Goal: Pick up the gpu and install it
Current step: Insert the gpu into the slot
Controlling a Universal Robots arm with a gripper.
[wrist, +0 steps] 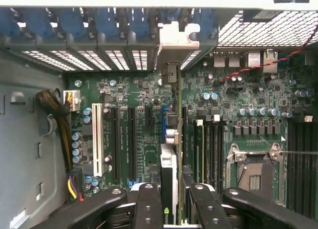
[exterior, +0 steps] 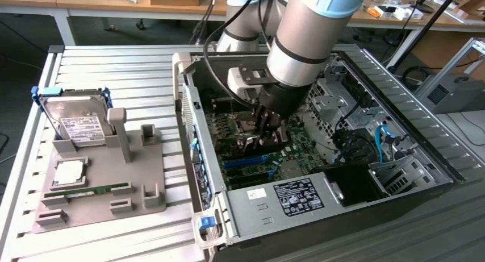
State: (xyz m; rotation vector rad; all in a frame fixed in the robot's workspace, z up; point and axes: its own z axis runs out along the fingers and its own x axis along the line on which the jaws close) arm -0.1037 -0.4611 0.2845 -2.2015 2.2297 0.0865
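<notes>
The gpu (wrist: 168,169) stands edge-on between my fingers, a thin dark card with a pale top edge, its bracket end (wrist: 170,75) reaching toward the case's rear slot openings. My gripper (wrist: 174,191) is shut on it. In the exterior view the gripper (exterior: 265,134) is down inside the open computer case (exterior: 303,196), holding the gpu (exterior: 271,141) upright just over the green motherboard (exterior: 303,142), above the blue slot (exterior: 246,159). Whether the card's lower edge touches a slot is hidden.
Black expansion slots (wrist: 131,139) and a white slot (wrist: 98,139) lie beside the card, the CPU socket (wrist: 253,174) on its other side. On the exterior view's left, a grey fixture (exterior: 113,182) holds a silver hard drive (exterior: 76,123) and a green memory stick (exterior: 91,191). Case walls and cables ring the arm.
</notes>
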